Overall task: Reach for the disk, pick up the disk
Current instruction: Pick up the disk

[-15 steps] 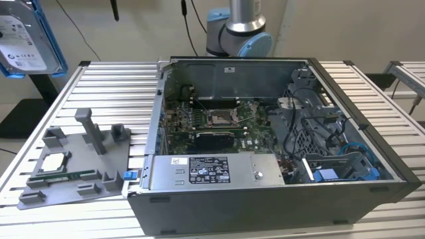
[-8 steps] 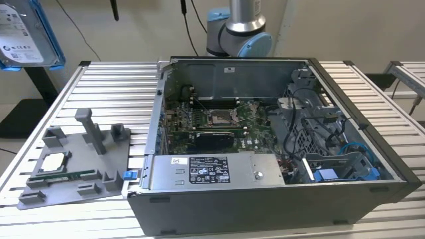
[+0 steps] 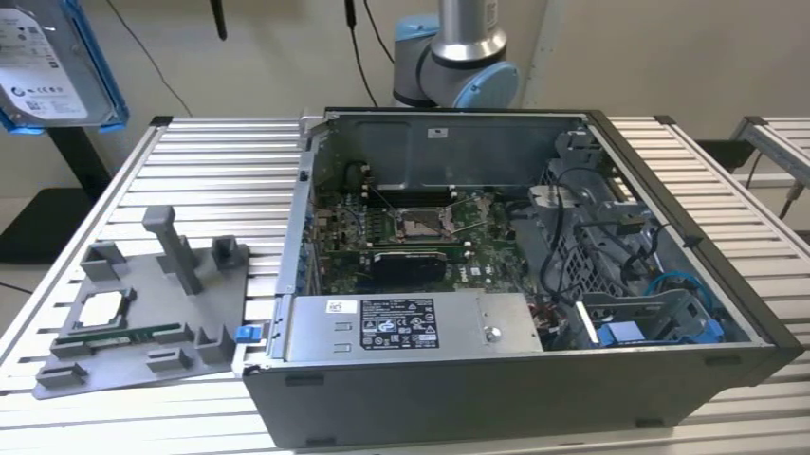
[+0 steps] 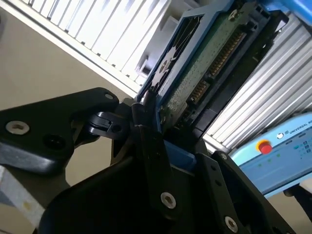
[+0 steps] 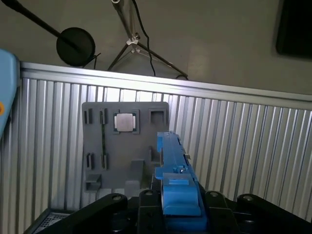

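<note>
Gripper [image 4: 163, 122] is clamped on the disk [image 4: 200, 68], one black finger [image 4: 146, 131] pressed flat to a face at the near end. The disk hangs in the air well above the tray [image 5: 124, 153], touching nothing but the jaws, so the pick looks done.

I judge the disk stiff and dense for its size: a metal body that will not flex but will swing its weight about in a one-ended hold. Its faces look smooth, so a light squeeze could let it slip. Its exposed underside and any knock are the likely weak points. The best hold seems to be across the flat faces near the blue frame [image 5: 170, 163], away from the connector [image 4: 226, 53].

In the second wrist view the green board [image 4: 187, 92] and the connector pins show, with the finger just beside them. The exterior view gives the other face, with its white label [image 3: 38, 57], high above the tray. The first wrist view looks down along the disk's edge to the tray below, with a chip [image 5: 126, 122] seated in one of its pockets.
</note>
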`<action>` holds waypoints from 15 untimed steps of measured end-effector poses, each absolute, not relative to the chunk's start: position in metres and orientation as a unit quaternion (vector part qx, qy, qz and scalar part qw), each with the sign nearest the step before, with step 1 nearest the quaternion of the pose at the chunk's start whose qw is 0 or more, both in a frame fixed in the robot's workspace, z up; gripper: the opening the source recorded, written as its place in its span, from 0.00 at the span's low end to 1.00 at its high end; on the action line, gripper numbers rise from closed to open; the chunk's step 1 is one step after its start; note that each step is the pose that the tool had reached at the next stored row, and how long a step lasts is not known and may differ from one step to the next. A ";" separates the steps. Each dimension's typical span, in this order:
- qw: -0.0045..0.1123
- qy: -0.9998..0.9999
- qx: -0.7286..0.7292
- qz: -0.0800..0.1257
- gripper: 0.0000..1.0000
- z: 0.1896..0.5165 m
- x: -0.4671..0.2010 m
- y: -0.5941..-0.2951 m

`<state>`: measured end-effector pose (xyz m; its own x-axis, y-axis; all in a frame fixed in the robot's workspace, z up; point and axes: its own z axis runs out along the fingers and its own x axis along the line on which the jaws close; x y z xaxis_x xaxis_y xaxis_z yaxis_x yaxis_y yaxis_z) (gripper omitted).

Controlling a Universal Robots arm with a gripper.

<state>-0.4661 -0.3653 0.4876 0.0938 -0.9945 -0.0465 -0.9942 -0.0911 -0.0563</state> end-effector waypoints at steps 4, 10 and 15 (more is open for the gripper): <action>0.037 0.673 -0.739 -0.001 0.00 0.488 -0.450 -0.365; 0.036 0.673 -0.739 0.001 0.00 0.488 -0.423 -0.365; 0.036 0.673 -0.739 0.002 0.00 0.488 -0.400 -0.365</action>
